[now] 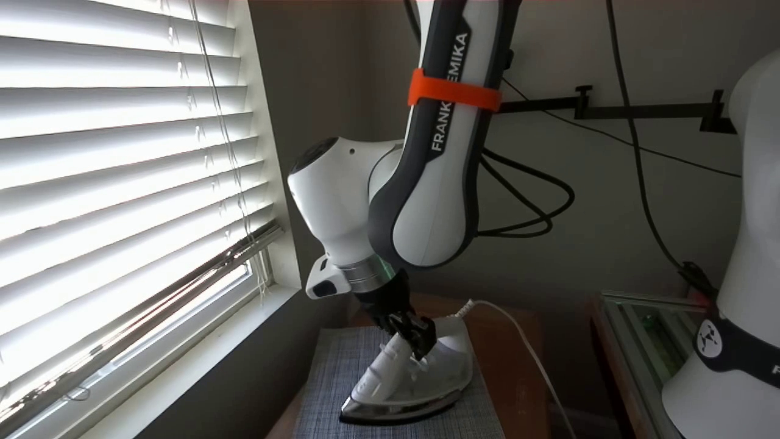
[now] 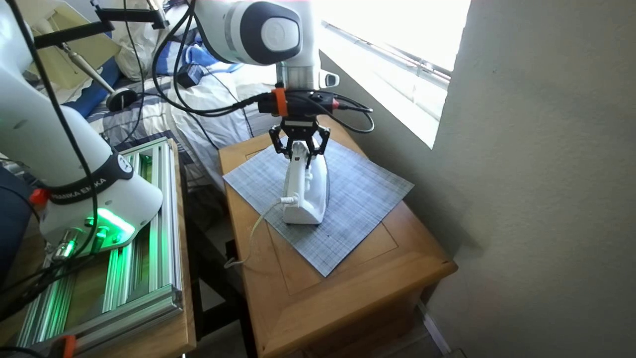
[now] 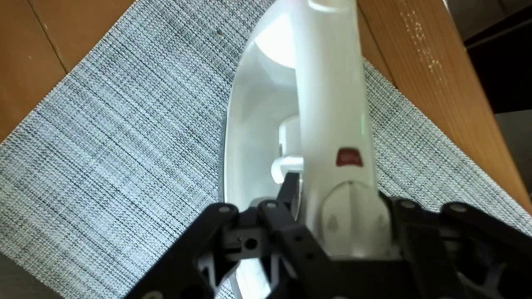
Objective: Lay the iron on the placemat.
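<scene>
Brown wood table (image 2: 328, 311) under the mat (image 2: 360, 194), with window (image 1: 122, 152), wall (image 2: 536, 174) and bed (image 2: 228, 132) near it.
I have the gripper (image 3: 338, 191) partly closed, its fingers (image 3: 289, 189) clasping the handle (image 3: 332, 104) of the iron (image 2: 302, 186) from both sides; the iron lies flat on the mat, nose (image 1: 359, 411) and heel (image 2: 304, 216) inside its edges, cord (image 2: 256, 227) running over one side.

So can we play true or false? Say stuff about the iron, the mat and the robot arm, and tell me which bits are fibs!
1. The placemat spreads beneath the iron. True.
2. The placemat is plain red. False: it is grey-blue with a fine grid.
3. The gripper has a finger on each side of the iron's handle. True.
4. The iron's cord is black. False: it is white.
5. An orange band wraps the robot arm. True.
</scene>
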`<state>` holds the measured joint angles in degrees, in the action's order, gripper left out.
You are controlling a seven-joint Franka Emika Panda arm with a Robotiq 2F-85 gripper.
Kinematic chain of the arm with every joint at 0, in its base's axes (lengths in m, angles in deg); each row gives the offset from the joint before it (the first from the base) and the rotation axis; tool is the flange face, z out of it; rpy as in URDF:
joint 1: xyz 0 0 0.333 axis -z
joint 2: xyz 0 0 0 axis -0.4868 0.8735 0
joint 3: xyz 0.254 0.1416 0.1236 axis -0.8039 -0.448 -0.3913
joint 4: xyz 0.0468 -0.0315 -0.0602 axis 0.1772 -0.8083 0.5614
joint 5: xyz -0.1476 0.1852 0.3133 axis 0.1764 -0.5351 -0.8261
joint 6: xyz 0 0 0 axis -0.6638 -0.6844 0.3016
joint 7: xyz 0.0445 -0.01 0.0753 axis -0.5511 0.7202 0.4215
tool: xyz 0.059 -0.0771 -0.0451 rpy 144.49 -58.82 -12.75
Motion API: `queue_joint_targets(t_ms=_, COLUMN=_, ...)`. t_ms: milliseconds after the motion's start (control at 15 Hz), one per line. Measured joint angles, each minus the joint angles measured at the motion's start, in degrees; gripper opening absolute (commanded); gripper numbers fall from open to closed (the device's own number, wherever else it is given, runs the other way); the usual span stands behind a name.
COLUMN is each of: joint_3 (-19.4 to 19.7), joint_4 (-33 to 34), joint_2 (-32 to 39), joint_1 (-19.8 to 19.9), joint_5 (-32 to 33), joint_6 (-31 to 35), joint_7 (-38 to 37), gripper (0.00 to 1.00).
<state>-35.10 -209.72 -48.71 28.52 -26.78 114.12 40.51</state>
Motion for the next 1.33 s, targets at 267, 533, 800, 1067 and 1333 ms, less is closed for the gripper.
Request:
queue_joint_targets(t_ms=267, joint_3=0.0, joint_4=0.81, joint_2=0.16, joint_1=0.79, joint_5=0.0, joint_6=0.29, joint_7=-0.07, gripper=0.95)
queue_joint_targets(t_ms=533, joint_3=-0.1, joint_4=1.54, joint_2=0.01, joint_1=1.4, joint_5=-0.09, joint_6=0.43, joint_7=-0.07, gripper=1.0)
queue_joint_targets(t_ms=800, joint_3=-1.02, joint_4=1.59, joint_2=-1.78, joint_1=2.59, joint_5=-2.73, joint_6=0.44, joint_7=0.32, gripper=1.0)
queue_joint_targets(t_ms=1067, joint_3=-2.81, joint_4=1.17, joint_2=-6.81, joint_1=4.38, joint_5=-10.0, joint_6=0.0, joint_7=2.73, gripper=1.0)
queue_joint_targets(t_ms=1333, joint_3=-3.36, joint_4=0.56, joint_2=-14.28, joint_1=4.87, joint_5=-19.86, joint_6=-3.29, joint_7=4.3, gripper=1.0)
